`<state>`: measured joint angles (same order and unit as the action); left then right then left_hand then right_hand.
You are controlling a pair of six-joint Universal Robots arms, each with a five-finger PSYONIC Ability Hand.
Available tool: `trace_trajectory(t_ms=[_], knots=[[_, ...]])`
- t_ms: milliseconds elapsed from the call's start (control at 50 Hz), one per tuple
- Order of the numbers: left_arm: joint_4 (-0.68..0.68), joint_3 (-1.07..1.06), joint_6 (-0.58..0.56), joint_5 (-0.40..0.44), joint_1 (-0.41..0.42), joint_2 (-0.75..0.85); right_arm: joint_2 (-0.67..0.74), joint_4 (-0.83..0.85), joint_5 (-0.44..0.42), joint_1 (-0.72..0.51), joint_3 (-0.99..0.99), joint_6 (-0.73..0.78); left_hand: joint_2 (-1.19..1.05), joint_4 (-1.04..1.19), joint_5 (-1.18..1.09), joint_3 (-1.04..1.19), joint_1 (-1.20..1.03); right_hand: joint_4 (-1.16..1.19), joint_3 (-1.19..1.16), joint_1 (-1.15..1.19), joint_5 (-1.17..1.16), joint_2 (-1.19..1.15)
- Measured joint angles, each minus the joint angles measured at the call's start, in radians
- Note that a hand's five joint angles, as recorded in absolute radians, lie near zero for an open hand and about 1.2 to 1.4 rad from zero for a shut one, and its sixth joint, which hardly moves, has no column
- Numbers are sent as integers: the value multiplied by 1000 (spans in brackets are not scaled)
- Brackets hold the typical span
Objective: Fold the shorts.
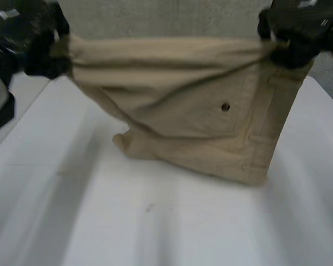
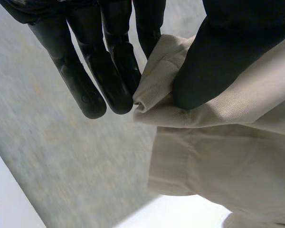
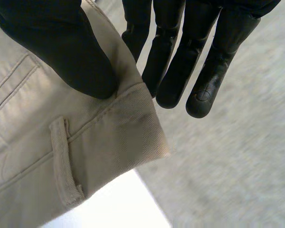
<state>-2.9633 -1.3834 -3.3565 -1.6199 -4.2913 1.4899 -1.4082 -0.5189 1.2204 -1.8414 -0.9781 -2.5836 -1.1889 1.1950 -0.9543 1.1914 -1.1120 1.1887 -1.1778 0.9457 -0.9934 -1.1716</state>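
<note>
Over the white table (image 1: 155,233) the tan shorts (image 1: 200,111) hang stretched, lower edge hanging clear of it. Left hand (image 1: 41,52) at 10 o'clock and right hand (image 1: 294,39) at 2 each pinch a top corner, thumb against fingers. Those pinches look shallow, so a corner could slip and the shorts would slump. Only the wrist views show how little cloth is trapped, plus the belt loop (image 3: 66,161).

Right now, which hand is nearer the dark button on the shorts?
Right. The right hand pinches the shorts at the waistband corner, just up and aside from the button; the left hand pinches the opposite top corner, far across the cloth.
</note>
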Motion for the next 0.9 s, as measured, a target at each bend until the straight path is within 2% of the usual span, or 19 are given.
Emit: trace_trajectory(t_ms=[160, 260, 380, 420, 480, 500, 580, 640, 760, 900], knots=[[9, 2, -6, -2, 1, 216, 162, -36, 3, -9, -1, 65, 0, 0, 0, 0, 0, 0, 0, 0, 0, 0], [3, 87, -5, -4, 5, 395, 276, 12, 13, -12, 22, 61, 0, 0, 0, 0, 0, 0, 0, 0, 0, 0], [-72, 332, -9, -10, 9, 578, 381, 208, 81, -26, 117, 39, 0, 0, 0, 0, 0, 0, 0, 0, 0, 0], [-148, 421, -16, -15, 8, 606, 398, 321, 116, -34, 170, 34, 0, 0, 0, 0, 0, 1, -6, 0, 0, 0], [-225, 484, -26, -19, 8, 618, 404, 420, 142, -39, 210, 32, 0, 1, 0, 0, 0, 2, -6, 0, 0, 0], [-313, 528, -40, -25, 8, 616, 404, 523, 163, -44, 244, 30, 0, 1, 0, 0, 0, 4, -6, 0, 0, 0], [-567, 544, -80, -53, 9, 550, 359, 758, 195, -55, 275, 29, -2, 3, 0, 0, 0, 4, -6, 0, 0, 0], [-666, 506, -93, -67, 11, 501, 305, 829, 197, -63, 242, 29, -4, 3, 0, 0, 0, 4, -6, 0, 0, 0], [-727, 354, -94, -77, 19, 421, 217, 844, 187, -74, 102, 29, -4, 3, 0, 0, 0, 4, -6, 0, 0, 0], [-657, 19, -58, -75, 27, 361, 153, 722, 180, -73, -193, 24, -4, 3, 0, 0, 0, 4, -6, 0, -2, 0]])
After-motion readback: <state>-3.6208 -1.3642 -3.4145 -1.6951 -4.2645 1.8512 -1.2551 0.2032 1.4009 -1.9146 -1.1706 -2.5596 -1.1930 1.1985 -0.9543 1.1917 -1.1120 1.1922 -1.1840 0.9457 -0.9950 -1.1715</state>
